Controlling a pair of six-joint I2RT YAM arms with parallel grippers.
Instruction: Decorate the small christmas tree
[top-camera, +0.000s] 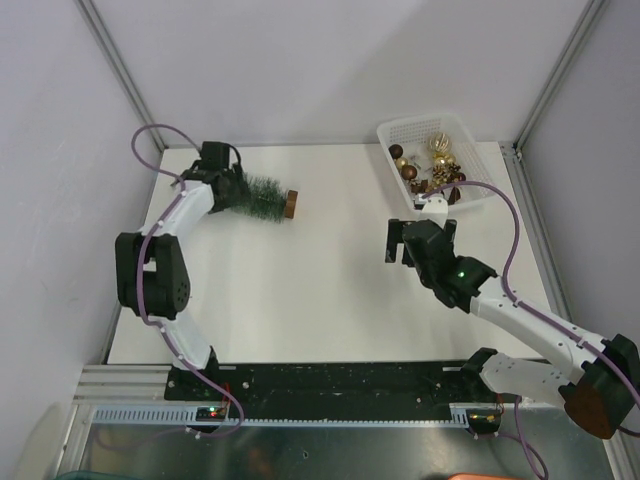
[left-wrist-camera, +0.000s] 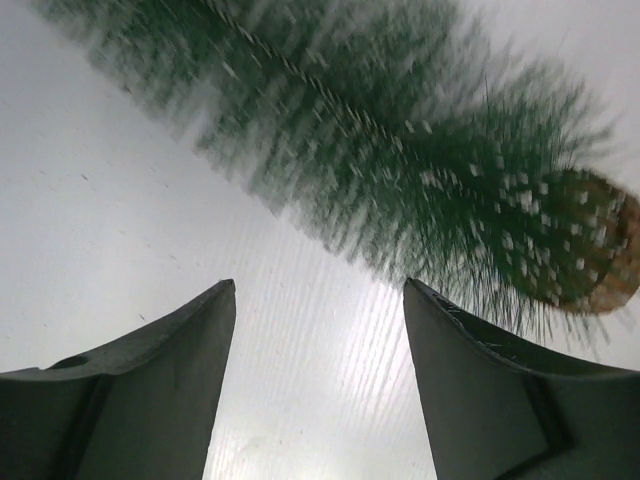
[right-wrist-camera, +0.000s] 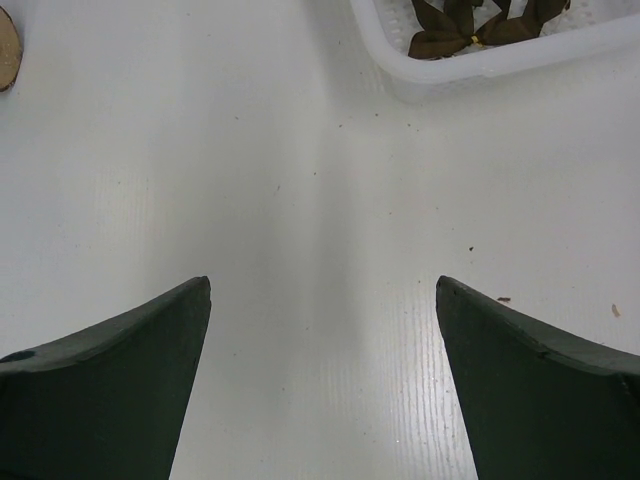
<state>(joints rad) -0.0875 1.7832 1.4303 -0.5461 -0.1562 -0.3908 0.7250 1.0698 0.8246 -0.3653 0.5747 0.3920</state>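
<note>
Dark green small christmas tree (top-camera: 262, 193) flecked with white frost, brown wooden base (top-camera: 291, 204), plain white bench (top-camera: 330, 290), white perforated basket (top-camera: 417, 120), shiny gold and dark brown baubles (top-camera: 410, 170), black-and-white arms (top-camera: 188, 212) trailing purple cables (top-camera: 137, 143).

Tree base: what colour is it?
The tree base is brown, clearest in the top external view.

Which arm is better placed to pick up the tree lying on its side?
Left. The left gripper is open with the small christmas tree just ahead; the right gripper is open over bare table beside the basket.
</note>
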